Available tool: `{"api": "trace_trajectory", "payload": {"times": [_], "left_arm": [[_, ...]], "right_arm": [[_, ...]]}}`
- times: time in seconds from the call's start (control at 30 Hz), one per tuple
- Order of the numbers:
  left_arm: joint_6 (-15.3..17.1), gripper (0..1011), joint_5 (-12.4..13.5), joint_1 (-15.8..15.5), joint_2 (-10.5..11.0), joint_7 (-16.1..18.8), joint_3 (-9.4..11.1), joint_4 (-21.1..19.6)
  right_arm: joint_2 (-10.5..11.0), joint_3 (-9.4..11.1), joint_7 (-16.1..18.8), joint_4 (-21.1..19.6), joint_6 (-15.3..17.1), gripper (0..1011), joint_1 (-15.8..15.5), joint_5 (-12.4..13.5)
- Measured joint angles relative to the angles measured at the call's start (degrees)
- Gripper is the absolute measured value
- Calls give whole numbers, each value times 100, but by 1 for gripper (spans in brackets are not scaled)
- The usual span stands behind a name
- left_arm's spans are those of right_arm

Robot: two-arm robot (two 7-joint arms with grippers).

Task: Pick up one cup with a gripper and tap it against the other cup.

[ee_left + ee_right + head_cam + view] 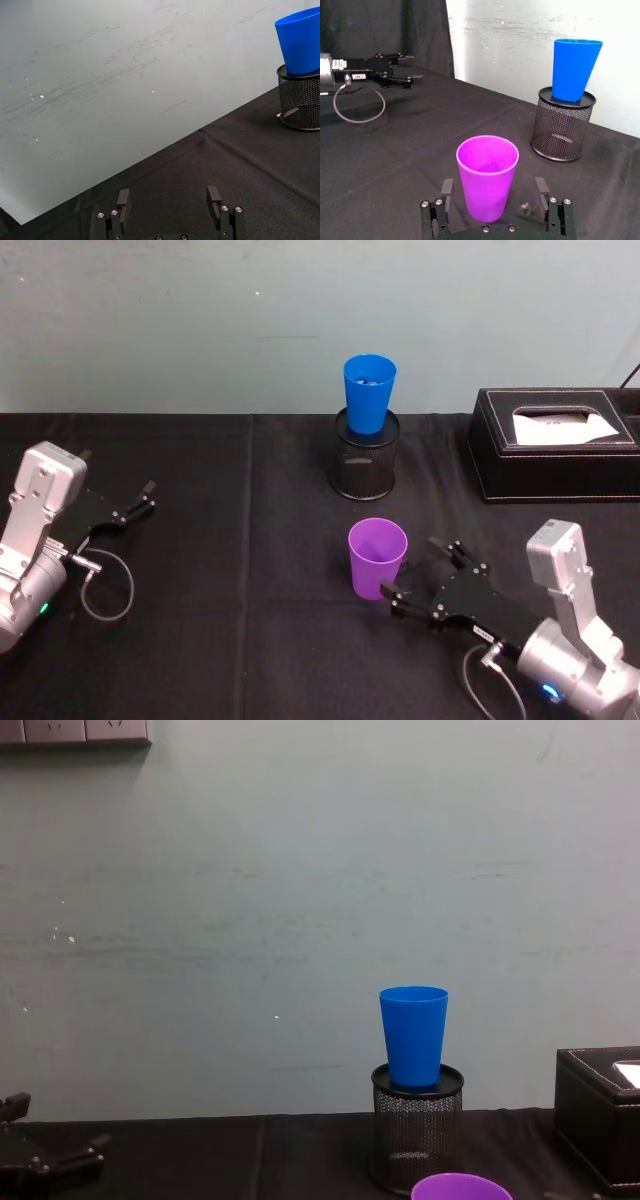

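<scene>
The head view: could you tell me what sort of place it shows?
Probably an office-like robot test bench: a black-clothed table against a plain wall, a tissue box, a mesh pen holder under the blue cup, the right gripper at the purple cup, the left gripper parked.

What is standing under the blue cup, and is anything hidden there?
The blue cup stands upright in the mouth of a black wire-mesh pen holder. Its base is covered by the holder's rim, and the holder's inside cannot be seen.

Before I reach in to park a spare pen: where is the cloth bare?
Bare: the cloth between the left tool and the purple cup. Crowded: the right side, where the open right tool brackets that cup, with the mesh holder, blue cup and tissue box behind.
</scene>
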Motion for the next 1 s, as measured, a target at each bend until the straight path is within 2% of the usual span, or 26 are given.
{"api": "trace_trajectory", "payload": {"times": [0.23, 0.73, 1.0], "left_arm": [[0, 1000, 0, 0, 0, 0, 0, 0], [0, 1000, 0, 0, 0, 0, 0, 0], [0, 1000, 0, 0, 0, 0, 0, 0]], "right_arm": [[-217, -14, 135, 178, 122, 1003, 204, -35], [-621, -48, 299, 511, 230, 1002, 501, -309], [-689, -52, 300, 578, 230, 1003, 543, -401]]}}
